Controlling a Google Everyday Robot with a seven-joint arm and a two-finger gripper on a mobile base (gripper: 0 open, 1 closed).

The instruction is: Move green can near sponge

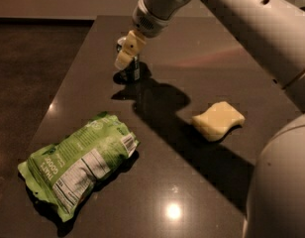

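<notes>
The green can (134, 73) stands upright at the far left of the dark table (192, 48). It is mostly hidden behind my gripper (127, 53), which has come down from the upper right and sits right at the can, covering its upper and middle part. The sponge (218, 120), a pale yellow block with wavy edges, lies flat on the table to the right of the can and nearer the camera, well apart from it.
A large crinkled green snack bag (78, 162) lies at the near left of the table. My arm (231, 14) reaches across the top right, and a large part of it (286, 187) fills the near right. The table's left edge (68, 78) borders dark floor.
</notes>
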